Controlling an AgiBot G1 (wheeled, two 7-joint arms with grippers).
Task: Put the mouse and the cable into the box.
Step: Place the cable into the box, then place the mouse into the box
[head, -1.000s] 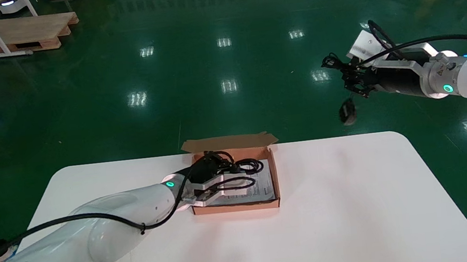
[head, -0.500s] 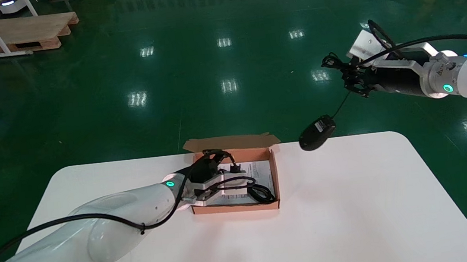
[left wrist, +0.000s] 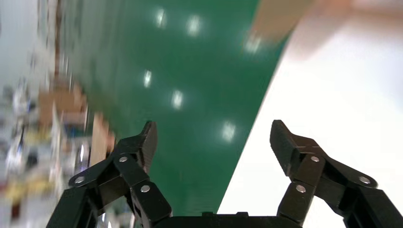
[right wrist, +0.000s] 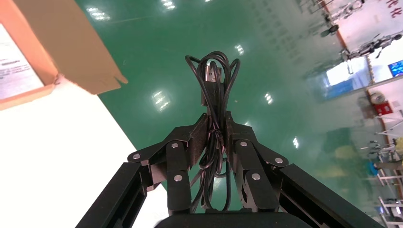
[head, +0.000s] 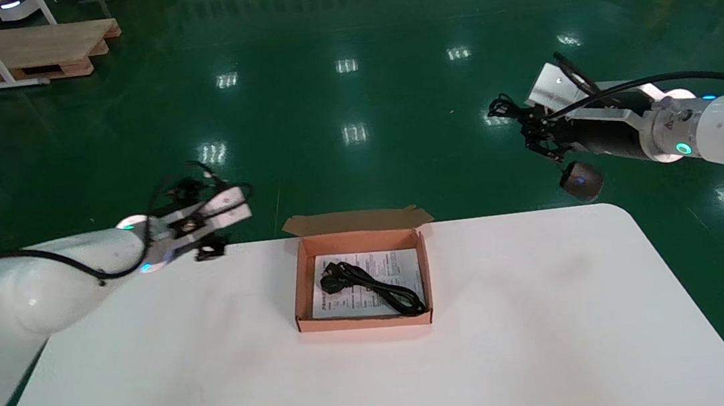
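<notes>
An open cardboard box (head: 300, 283) sits mid-table with a printed leaflet (head: 402, 267) on its bottom. A black cable (head: 371, 287) lies coiled on the leaflet. My left gripper (head: 219, 218) hovers open over the table's far left edge, away from the box; in the left wrist view its gripper (left wrist: 214, 137) holds nothing. My right gripper (head: 527, 130) is high beyond the table's far right corner, shut on the mouse's bundled cord (right wrist: 216, 90). The dark mouse (head: 580, 181) dangles below it over the floor. In the right wrist view the right gripper (right wrist: 216, 126) pinches the bundle.
The white table (head: 549, 318) is bare around the box. The box's lid flap (head: 354, 220) stands open at the far side and shows in the right wrist view as box flap (right wrist: 62, 42). Green floor lies beyond; a wooden pallet (head: 23, 53) sits far left.
My left gripper has left the box and pulled back up and to the left, leaving the black cable inside. The mouse swings under the right gripper, which has shifted slightly.
</notes>
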